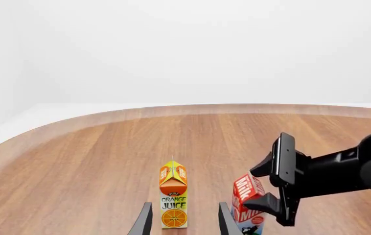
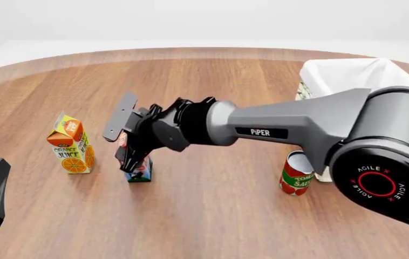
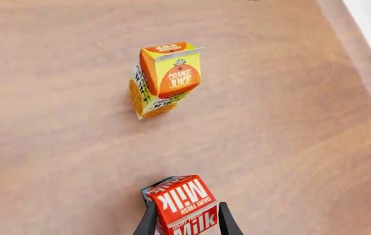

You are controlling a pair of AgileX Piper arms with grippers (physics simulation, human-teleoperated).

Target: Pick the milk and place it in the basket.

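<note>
the milk (image 2: 138,164) stands upright on the wooden table (image 2: 212,205), beside the orange juice carton (image 2: 71,143). the right gripper (image 2: 127,144) is open, its 2 fingers on either side of the red top of the milk. the left gripper (image 1: 184,221) is open and holds nothing. the basket (image 2: 348,75) is far to the right.

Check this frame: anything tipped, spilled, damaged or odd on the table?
Nothing stands out. The milk, the orange juice carton and the tomato sauce can all stand upright on the table, nothing spilled. The basket sits upright at far right. The right tool straddles the milk's top.
</note>
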